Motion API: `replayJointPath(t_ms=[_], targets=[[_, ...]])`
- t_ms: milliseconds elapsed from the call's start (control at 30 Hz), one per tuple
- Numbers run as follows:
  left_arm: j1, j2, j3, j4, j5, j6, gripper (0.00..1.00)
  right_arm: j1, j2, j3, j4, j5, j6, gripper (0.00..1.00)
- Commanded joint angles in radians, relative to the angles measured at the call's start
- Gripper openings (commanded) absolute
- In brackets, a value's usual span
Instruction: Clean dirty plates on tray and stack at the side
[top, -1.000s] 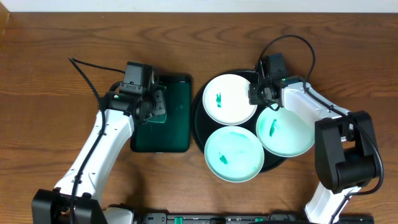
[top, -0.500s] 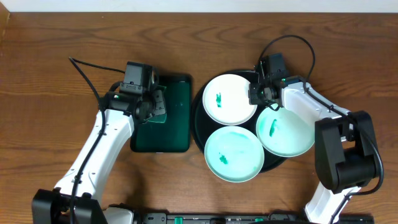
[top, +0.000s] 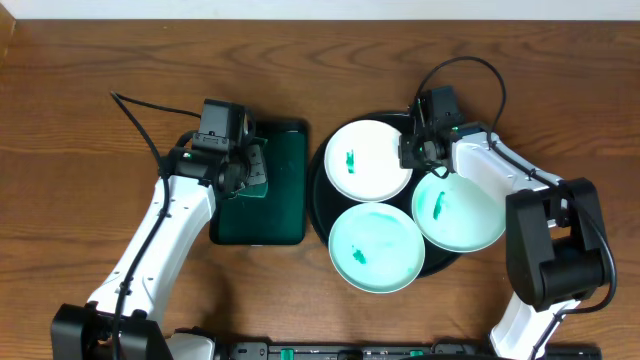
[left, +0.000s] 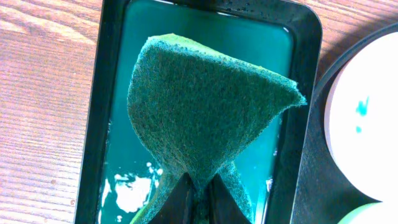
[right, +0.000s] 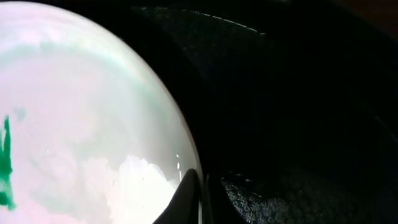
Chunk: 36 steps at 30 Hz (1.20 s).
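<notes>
Dark wooden table (top: 80, 60) fills my overhead view, with a pale strip of wall along the top edge. Right of centre sits the round black tray (top: 322, 205), and all three plates lie on it. The upper plate (top: 370, 160) is the whitest and has a small green mark left of its middle. The lower plate (top: 376, 247) is washed pale green with a darker smear. The plate at the right (top: 460, 212) is tinted green and carries a green streak, and its rim overlaps the lower plate's edge.

Just left of the black tray is a dark green rectangular tray (top: 285, 215) holding green liquid, with pale patches toward the bottom of my left wrist view. My left gripper (left: 199, 193) is clenched on a green scouring pad (left: 205, 106), which fans out above that liquid.

My right gripper (right: 200, 196) has its fingertips pressed together at the right edge of the upper plate, over the black tray floor. I cannot tell whether the rim is pinched between them.
</notes>
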Motion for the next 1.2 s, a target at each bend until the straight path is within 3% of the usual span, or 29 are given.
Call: replayJointPath(t_ms=[0, 667, 1033, 1167], targets=[[0.002, -0.013, 0.029, 0.001, -0.013, 0.009, 0.06, 0.013, -0.001, -0.008, 0.000, -0.019, 0.008, 0.01], [0.002, -0.006, 0.060, -0.042, -0.088, 0.009, 0.07, 0.013, -0.001, -0.008, 0.003, -0.019, 0.008, 0.01], [0.002, 0.200, 0.383, -0.327, -0.092, 0.039, 0.07, 0.014, -0.001, -0.008, 0.003, -0.019, 0.008, 0.01], [-0.003, 0.247, 0.409, -0.333, -0.091, 0.038, 0.07, 0.013, -0.001, -0.008, 0.004, -0.019, 0.008, 0.01]])
